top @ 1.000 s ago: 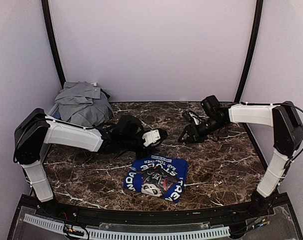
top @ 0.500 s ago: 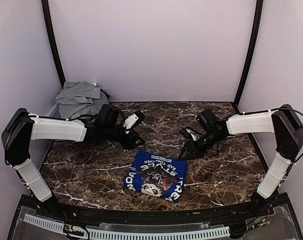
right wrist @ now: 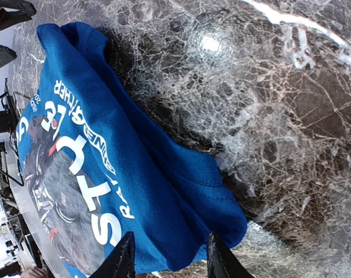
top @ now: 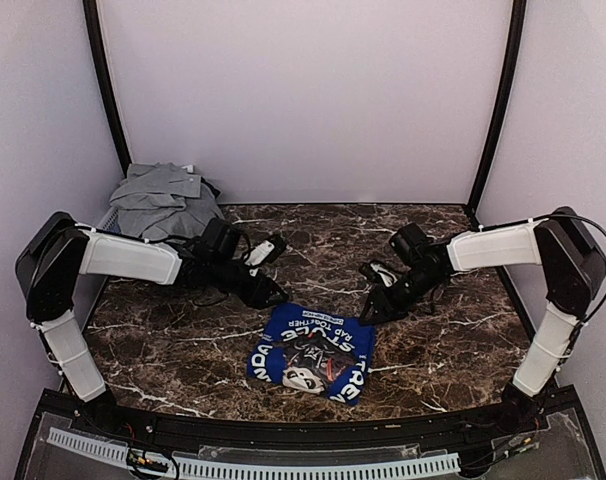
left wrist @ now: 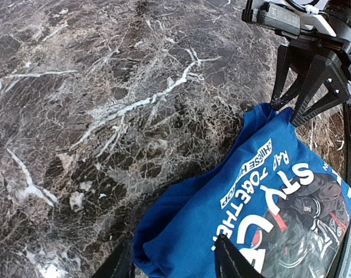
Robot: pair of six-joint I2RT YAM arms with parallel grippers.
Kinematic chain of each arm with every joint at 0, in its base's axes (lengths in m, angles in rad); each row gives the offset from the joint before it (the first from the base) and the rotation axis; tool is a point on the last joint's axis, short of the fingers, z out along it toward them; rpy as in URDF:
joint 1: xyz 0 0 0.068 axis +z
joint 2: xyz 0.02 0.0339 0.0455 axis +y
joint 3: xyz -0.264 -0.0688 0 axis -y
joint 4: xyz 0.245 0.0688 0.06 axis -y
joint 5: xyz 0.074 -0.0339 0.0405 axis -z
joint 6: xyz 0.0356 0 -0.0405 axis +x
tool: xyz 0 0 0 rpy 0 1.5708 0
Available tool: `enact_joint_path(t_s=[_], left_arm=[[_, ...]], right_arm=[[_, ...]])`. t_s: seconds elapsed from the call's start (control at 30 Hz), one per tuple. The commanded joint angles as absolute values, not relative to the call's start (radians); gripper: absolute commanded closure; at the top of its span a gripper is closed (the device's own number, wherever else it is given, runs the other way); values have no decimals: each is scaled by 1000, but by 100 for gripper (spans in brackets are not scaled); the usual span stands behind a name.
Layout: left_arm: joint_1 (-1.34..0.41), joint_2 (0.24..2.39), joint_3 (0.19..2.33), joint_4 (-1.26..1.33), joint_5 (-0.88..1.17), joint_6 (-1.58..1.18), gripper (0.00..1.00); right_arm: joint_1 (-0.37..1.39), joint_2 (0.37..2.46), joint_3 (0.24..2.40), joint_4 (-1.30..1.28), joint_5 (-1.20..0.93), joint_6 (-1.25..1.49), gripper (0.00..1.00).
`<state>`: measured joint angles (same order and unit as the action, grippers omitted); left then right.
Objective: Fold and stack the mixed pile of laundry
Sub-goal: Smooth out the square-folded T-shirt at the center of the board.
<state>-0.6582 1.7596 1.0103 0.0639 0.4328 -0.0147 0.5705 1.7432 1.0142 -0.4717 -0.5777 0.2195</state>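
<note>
A folded royal-blue T-shirt [top: 313, 350] with white print lies on the dark marble table, front centre. My left gripper [top: 275, 293] is open at the shirt's far-left corner; in the left wrist view its fingers straddle that corner of the shirt [left wrist: 222, 226]. My right gripper [top: 368, 310] is open at the far-right corner; the right wrist view shows its fingers over the blue shirt's edge [right wrist: 181, 197]. The right gripper also shows in the left wrist view [left wrist: 300, 101]. A light-grey garment [top: 163, 205] lies heaped at the back left.
A grey mesh basket [top: 107, 220] under the grey heap sits in the back-left corner. Dark frame posts [top: 498, 105] stand at the back corners. The marble table [top: 453, 340] extends to the right of the shirt.
Both grippers have come down toward the blue shirt's far corners. The left arm swung back left, then forward again; the right gripper moved nearer.
</note>
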Motion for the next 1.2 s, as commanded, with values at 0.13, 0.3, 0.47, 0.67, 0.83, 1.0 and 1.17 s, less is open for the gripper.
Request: enact_joint_path(t_s=[0.13,0.3,0.47,0.67,0.83,1.0,1.17], left_arm=[[-652,1816,1020,30,502,-39,55],[-652,1816,993,69,524,-51,71],[-650,1805,989,102,536,-60,96],[-626,1775,979,101,485,-85,100],[-601,1768,971,114,422,-95,100],[-600,1833,1018,93,426,-94,100],[-598,1882,1037,112,355,-116,100]], right_arm=[[594,1756,1017,-477,-561,216,72],[597,1741,1025,-487,-557,217,85],[598,1708,1049,-514,-525,224,100],[597,1697,1082,-552,-452,229,100],[593,1744,1099,-548,-388,233,100],[594,1819,1146,-534,-363,239,100],[587,1905,1238,-544,-272,230,100]])
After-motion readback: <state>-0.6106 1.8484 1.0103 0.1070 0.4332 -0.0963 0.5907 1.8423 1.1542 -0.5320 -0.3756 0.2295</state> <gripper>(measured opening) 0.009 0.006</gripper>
